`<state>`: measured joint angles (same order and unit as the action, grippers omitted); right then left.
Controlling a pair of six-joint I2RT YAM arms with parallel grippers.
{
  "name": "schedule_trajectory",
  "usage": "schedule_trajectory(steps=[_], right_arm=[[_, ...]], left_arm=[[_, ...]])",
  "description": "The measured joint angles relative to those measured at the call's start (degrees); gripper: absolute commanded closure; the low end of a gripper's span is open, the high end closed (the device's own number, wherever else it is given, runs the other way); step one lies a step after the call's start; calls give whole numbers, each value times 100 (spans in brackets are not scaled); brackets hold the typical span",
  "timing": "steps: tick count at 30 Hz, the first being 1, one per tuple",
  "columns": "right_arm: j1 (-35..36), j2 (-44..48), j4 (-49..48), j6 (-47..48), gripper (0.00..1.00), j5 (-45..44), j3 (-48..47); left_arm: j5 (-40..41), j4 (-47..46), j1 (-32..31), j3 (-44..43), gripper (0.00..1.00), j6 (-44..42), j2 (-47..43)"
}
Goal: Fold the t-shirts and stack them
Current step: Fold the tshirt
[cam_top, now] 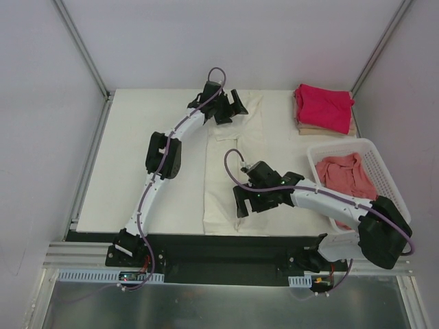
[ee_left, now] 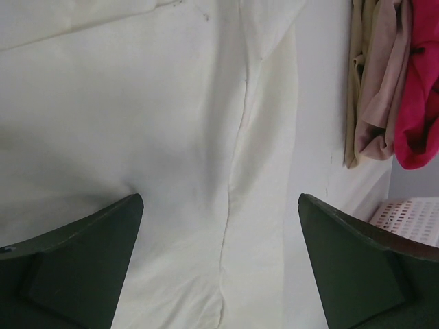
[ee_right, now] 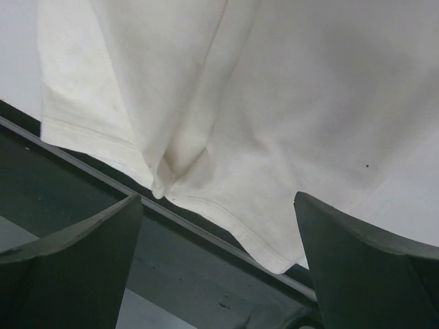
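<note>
A large cream t-shirt (cam_top: 230, 171) lies folded into a long strip down the middle of the table. My left gripper (cam_top: 231, 106) is open just above its far end; the left wrist view shows the cream cloth (ee_left: 206, 137) between the spread fingers (ee_left: 89, 260). My right gripper (cam_top: 247, 204) is open over the near end, where the hem (ee_right: 226, 103) hangs over the table's front edge. A magenta-red t-shirt (cam_top: 322, 106) lies folded on a tan one (cam_top: 317, 128) at the back right. A salmon-pink t-shirt (cam_top: 346, 175) lies crumpled in the basket.
The white slotted basket (cam_top: 384, 175) stands at the right edge, beside the right arm. A dark rail (ee_right: 137, 260) runs along the table's front edge below the hem. The tan (ee_left: 374, 103) and magenta (ee_left: 422, 103) stack shows right of the left gripper.
</note>
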<state>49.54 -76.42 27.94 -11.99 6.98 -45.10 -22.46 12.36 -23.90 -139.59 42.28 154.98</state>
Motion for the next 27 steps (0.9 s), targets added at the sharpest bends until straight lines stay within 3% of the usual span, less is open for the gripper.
schedule_trajectory(steps=[6,12,17,22,27], right_arm=[[-11,544,87,-168,3,-393,-118],[-170,1700,173,-470,3,-859,380],[-380,1945,282,-726,3,-946,673],[-546,2282,273,-1043,3,-1001,1121],[-623,2767,264,-1161,3,-931,1469]], left_arm=[[358,-140,26,243,1,-33,-162],[737,52,214,271,1,-212,-396],[750,195,328,570,1,-428,-1228],[638,260,197,2662,1,-693,-3687],[1241,63,-442,6175,1,-623,-7147]])
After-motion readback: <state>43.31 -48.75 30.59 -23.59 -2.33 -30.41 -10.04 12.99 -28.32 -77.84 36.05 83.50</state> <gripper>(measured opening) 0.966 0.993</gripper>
